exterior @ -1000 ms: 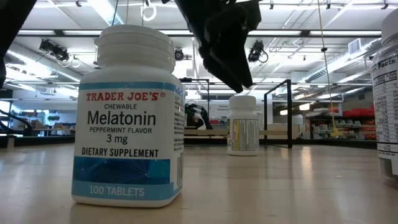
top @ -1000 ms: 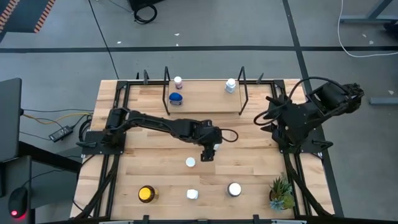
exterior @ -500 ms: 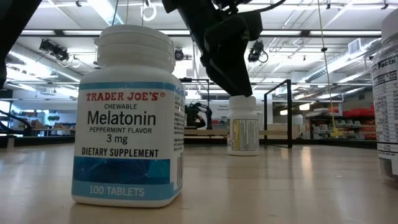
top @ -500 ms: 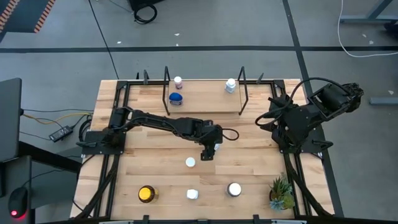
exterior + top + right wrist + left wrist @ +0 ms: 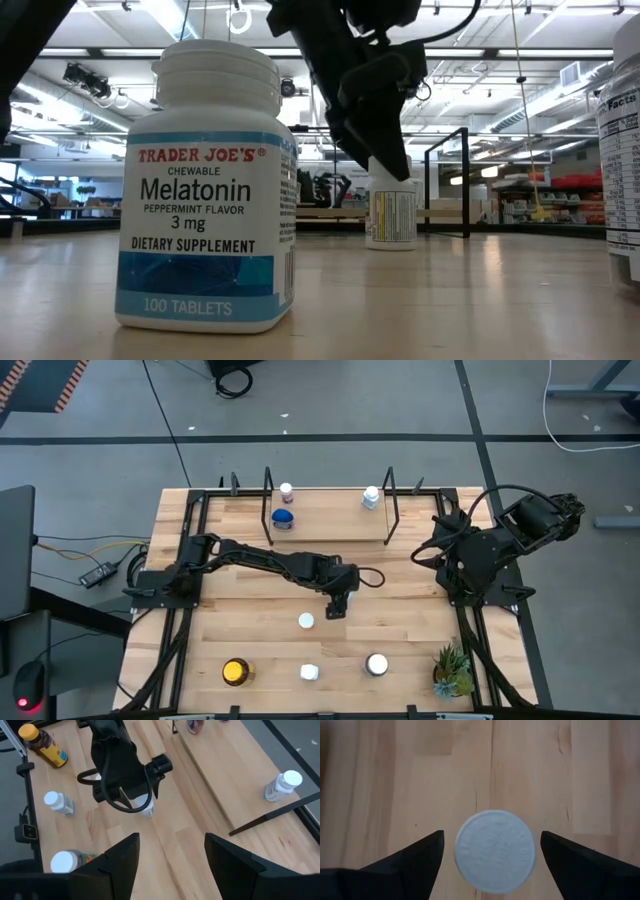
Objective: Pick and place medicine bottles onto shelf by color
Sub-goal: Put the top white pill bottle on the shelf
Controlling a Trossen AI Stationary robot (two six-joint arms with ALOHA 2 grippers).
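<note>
Fingers spread, straddling white-capped bottle

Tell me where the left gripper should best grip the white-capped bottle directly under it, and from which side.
Probably from straight above, closing on the round white cap or just below it. The bottle stands upright, and the open left gripper is already astride it with a gap either side.

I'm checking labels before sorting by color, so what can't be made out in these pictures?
- High view: labels of the shelf bottles are too small to read.
- High view: the left gripper hides part of the table beneath it.
- Low view: the far white bottle has its cap covered by the dark arm, and its print is too small.
- Low view: a bottle at the right edge is cut off.
- Left wrist view: only the white cap shows; label hidden.
</note>
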